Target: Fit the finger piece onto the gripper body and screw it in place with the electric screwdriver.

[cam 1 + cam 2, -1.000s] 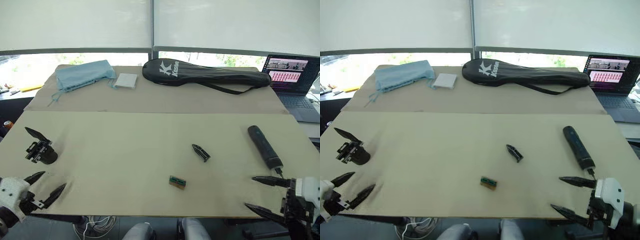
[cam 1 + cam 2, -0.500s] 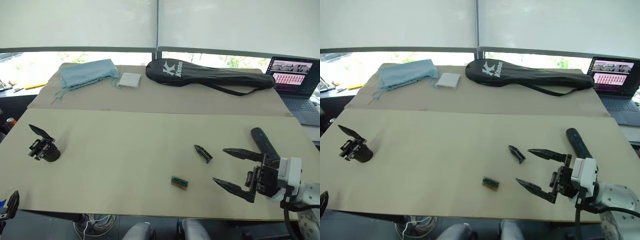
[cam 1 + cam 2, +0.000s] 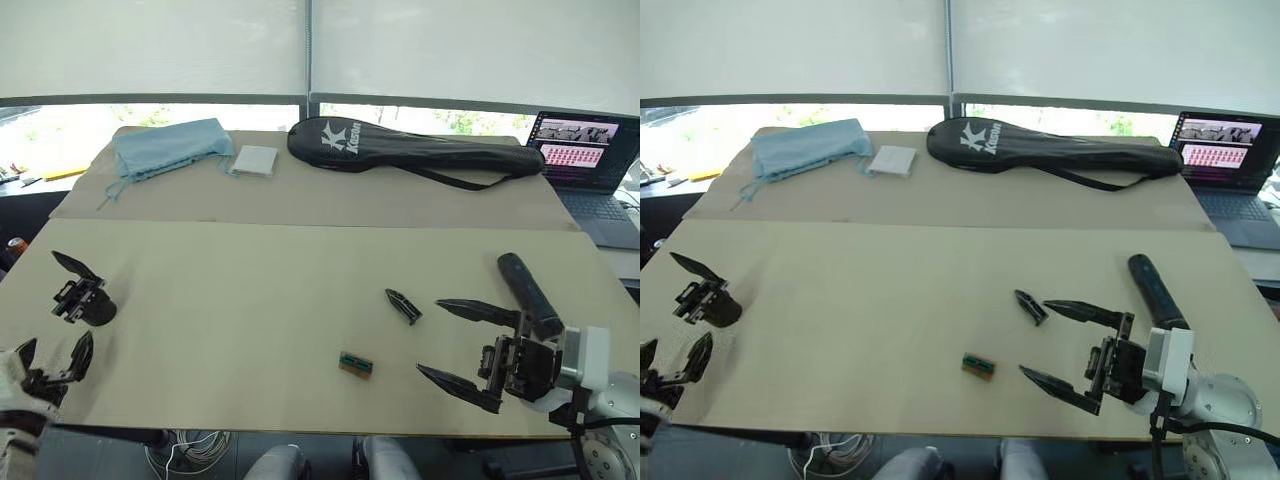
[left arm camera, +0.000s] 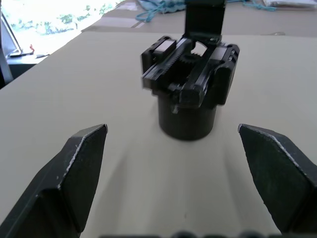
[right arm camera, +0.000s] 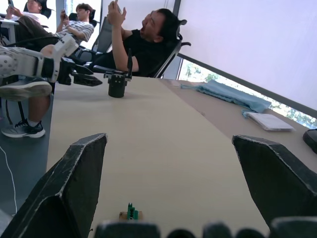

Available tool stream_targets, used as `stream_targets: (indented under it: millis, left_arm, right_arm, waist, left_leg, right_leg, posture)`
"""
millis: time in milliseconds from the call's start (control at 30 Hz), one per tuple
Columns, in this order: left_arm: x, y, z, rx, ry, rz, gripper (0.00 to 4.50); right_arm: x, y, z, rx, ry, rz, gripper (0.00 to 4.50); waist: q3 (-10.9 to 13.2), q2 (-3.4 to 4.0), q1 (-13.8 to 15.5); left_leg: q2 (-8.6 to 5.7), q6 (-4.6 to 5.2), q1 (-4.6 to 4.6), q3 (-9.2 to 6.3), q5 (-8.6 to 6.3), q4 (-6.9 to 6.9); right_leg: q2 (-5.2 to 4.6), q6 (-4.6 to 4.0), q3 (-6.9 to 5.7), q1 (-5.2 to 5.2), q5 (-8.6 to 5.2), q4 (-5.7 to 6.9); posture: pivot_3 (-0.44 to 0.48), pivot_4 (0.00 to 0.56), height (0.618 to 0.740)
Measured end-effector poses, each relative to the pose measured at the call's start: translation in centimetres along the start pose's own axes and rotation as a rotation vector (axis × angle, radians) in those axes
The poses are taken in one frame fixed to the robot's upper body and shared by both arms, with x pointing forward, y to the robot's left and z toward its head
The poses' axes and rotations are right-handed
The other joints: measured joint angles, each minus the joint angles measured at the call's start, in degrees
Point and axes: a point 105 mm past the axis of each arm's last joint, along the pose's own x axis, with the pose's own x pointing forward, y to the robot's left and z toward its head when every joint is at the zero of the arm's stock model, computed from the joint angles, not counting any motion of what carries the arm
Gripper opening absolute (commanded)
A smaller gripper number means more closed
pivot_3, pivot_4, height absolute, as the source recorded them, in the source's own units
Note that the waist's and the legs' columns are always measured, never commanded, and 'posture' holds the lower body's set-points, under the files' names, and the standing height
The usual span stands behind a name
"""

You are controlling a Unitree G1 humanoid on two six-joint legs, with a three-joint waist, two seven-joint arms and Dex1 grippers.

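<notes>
Finger piece (image 3: 402, 305) lay loose mid-counter, your right gripper (image 3: 470, 347) just beside it, jaws spread, empty. Gripper body (image 3: 84, 299) sat far left, left gripper (image 4: 171, 173) facing it, jaws released. Risk: that flat piece skids under a shallow pinch. Electric screwdriver (image 3: 529, 293) untouched.
</notes>
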Motion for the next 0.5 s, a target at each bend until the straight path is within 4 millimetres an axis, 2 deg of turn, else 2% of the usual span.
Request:
stream_targets:
  millis: [200, 500]
  left_arm:
    - [2.0, -0.7, -2.1, 0.021, 0.059, -0.001, 4.5]
    - [4.6, -1.0, -1.7, 0.022, 0.02, -0.002, 4.5]
  right_arm:
    - [0.7, -0.1, 0.2, -0.01, -0.018, 0.013, 4.45]
    - [0.4, 0.2, -0.2, -0.007, 0.006, 0.007, 4.45]
  waist:
    - [-0.01, -0.03, -0.46]
    - [-0.04, 0.09, 0.24]
  left_leg:
    - [0.0, 0.0, -0.02, 0.0, 0.0, 0.0]
    - [-0.01, -0.01, -0.02, 0.0, 0.01, 0.01]
  right_leg:
    - [0.01, -0.03, -0.04, -0.1, 0.02, 0.0]
    - [-0.01, -0.04, -0.03, -0.14, 0.03, 0.03]
  posture:
    - [0.0, 0.15, 0.74]
    - [0.0, 0.15, 0.74]
